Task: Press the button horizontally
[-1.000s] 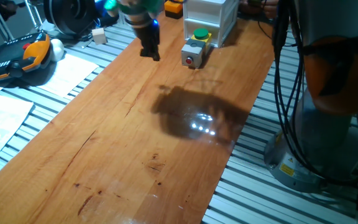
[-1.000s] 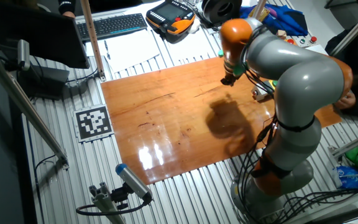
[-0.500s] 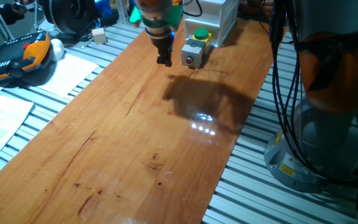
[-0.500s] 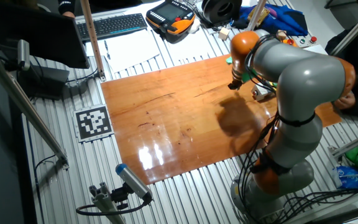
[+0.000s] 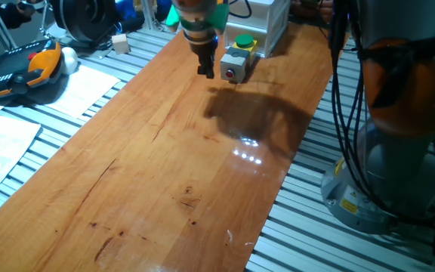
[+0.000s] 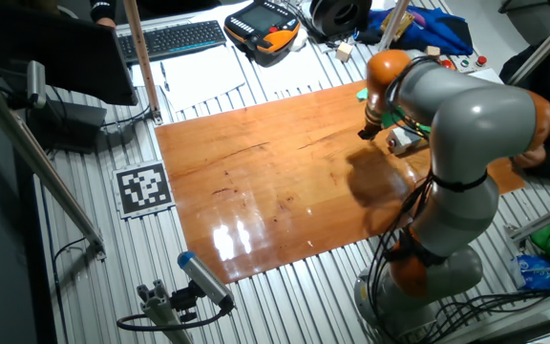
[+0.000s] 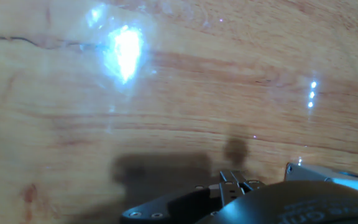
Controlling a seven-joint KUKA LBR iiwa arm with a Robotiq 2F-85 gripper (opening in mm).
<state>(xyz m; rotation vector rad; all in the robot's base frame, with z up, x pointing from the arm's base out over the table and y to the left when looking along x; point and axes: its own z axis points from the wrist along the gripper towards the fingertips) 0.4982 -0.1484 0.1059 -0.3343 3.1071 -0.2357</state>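
The button box (image 5: 235, 63) is a small grey box at the far end of the wooden table (image 5: 165, 166), with a green button (image 5: 244, 41) on top and a red button (image 5: 230, 74) on its near side face. My gripper (image 5: 207, 70) points down just left of the box, close to the red button, tips well above the wood. In the other fixed view the gripper (image 6: 366, 133) is just left of the box (image 6: 404, 140). In the hand view the fingertips (image 7: 234, 180) meet with no gap over the wood, and a corner of the box (image 7: 316, 172) shows at lower right.
A white plastic box (image 5: 255, 19) stands right behind the button box. An orange and black pendant (image 5: 21, 69) and papers (image 5: 81, 87) lie left of the table. The robot base (image 5: 399, 151) and cables stand at the right edge.
My gripper has moved right along the far end of the table, from well left of the button box to right beside its red button. The box has not moved.
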